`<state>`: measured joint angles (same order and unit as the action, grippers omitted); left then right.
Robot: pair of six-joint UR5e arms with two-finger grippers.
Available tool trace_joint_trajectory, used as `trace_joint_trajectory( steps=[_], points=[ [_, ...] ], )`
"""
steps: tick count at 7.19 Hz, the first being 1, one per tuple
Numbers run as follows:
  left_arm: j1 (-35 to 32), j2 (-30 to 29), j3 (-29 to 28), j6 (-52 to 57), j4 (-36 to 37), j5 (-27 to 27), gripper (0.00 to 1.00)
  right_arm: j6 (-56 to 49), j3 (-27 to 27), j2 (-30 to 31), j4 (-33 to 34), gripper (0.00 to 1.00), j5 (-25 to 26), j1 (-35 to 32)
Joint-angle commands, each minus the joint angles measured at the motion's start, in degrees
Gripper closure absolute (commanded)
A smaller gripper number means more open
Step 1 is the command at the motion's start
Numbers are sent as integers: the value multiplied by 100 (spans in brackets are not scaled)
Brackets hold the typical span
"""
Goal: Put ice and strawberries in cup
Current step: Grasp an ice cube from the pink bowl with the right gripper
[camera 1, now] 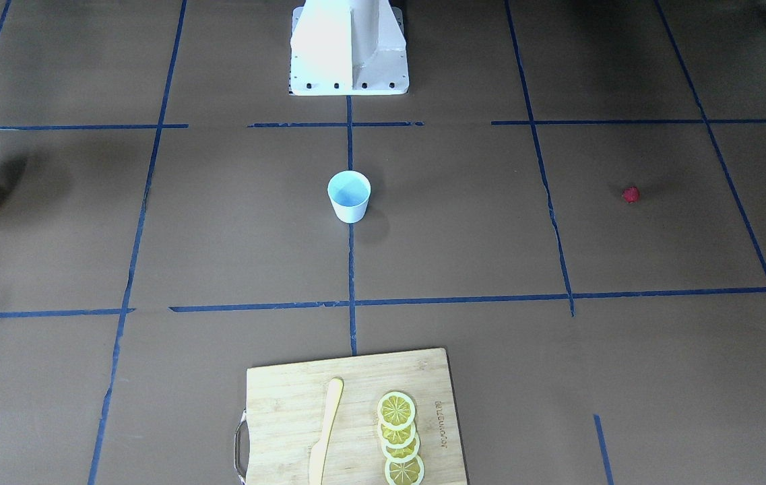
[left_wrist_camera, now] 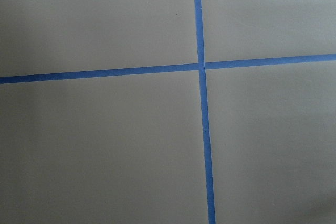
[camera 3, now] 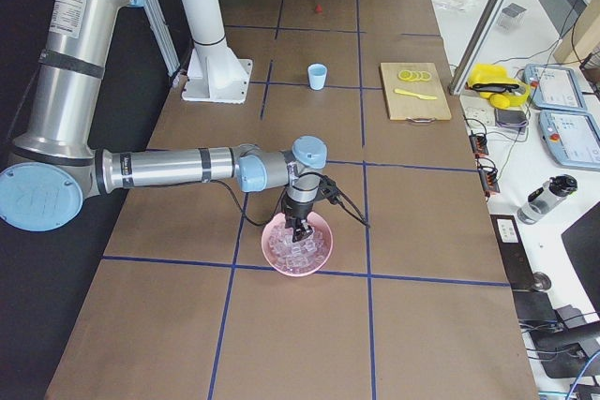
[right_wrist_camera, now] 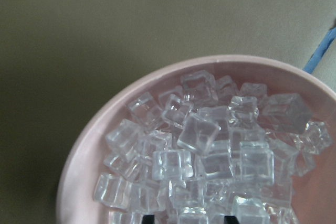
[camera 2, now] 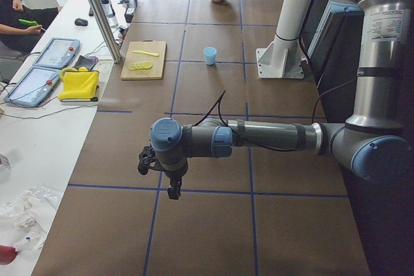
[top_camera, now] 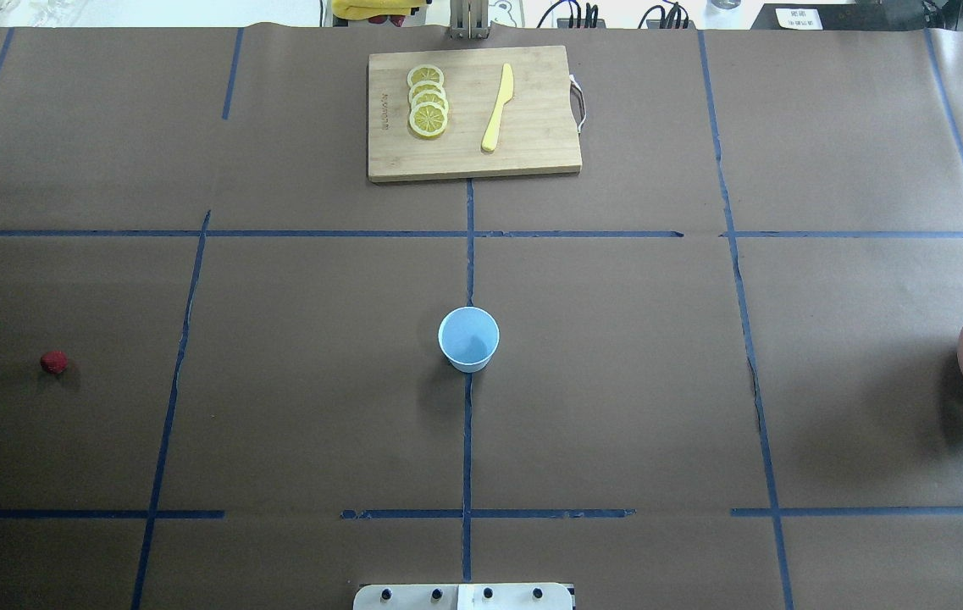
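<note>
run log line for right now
right pincer: open, down in ice, pink bowl | left pincer: above table, state unclear | cup: empty | strawberry: on table

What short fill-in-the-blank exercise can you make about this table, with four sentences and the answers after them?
1. The ice lies in the pink ____.
2. The cup holds neither ice nor fruit: it is ____.
3. The strawberry lies on the robot's ____ side of the cup.
4. On the cutting board, beside the lemon slices, lies a yellow ____.

Missing words: bowl; empty; left; knife.
</note>
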<state>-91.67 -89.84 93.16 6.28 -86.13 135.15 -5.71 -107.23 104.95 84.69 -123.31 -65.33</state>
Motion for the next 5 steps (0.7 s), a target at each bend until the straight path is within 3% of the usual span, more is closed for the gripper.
trace_joint_trajectory(
  steps=[1,5],
  points=[
    [0,2,18,-4,0,3,0,9,18,8,12,47,8,81],
    [0,10,97,-13,9,12,0,9,35,43,38,49,35,125]
  ],
)
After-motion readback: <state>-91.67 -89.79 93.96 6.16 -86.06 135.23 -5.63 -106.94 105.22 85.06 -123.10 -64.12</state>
